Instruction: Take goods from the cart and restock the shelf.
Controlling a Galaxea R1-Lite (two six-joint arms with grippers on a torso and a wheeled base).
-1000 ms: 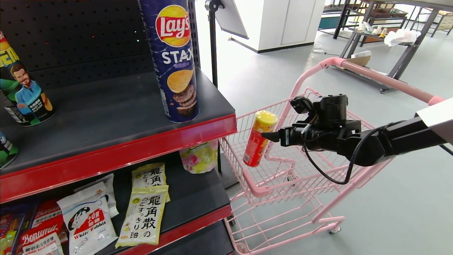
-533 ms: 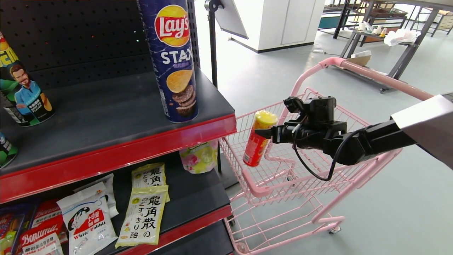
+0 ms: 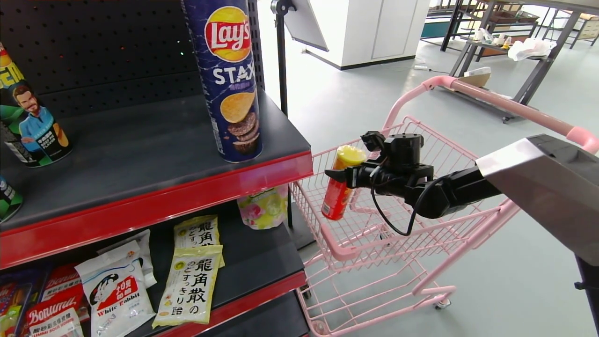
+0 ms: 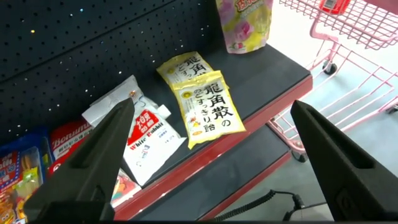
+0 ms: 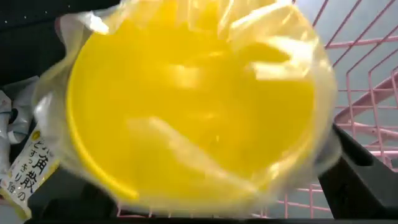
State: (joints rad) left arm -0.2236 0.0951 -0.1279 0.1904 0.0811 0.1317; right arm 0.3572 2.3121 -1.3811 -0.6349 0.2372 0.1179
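The red can (image 3: pixel 335 206) with the yellow lid (image 5: pixel 193 106) is standing tilted in the cart (image 3: pixel 491 100), at the end of the basket that is facing the shelf (image 3: pixel 164 201). The right gripper (image 3: pixel 339 178) is starting to close on it just under the lid, jaws still wide open around the can's upper body, with the arm reaching in across the cart.

The grip will be sitting high and the can is leaning, so I judge that a quick swing away from the cart could be making it pivot or slide; the loose film around the lid looks slippery too. The can's bottom is sitting lower than the shelf's red front edge, so a level move out of the cart may be knocking it against that edge. A tall blue tube (image 3: pixel 229 79) is standing close to the corner nearest the cart and could be toppled.

The left gripper (image 4: pixel 210 124) is hovering beside the cart, jaws wide apart and holding nothing.
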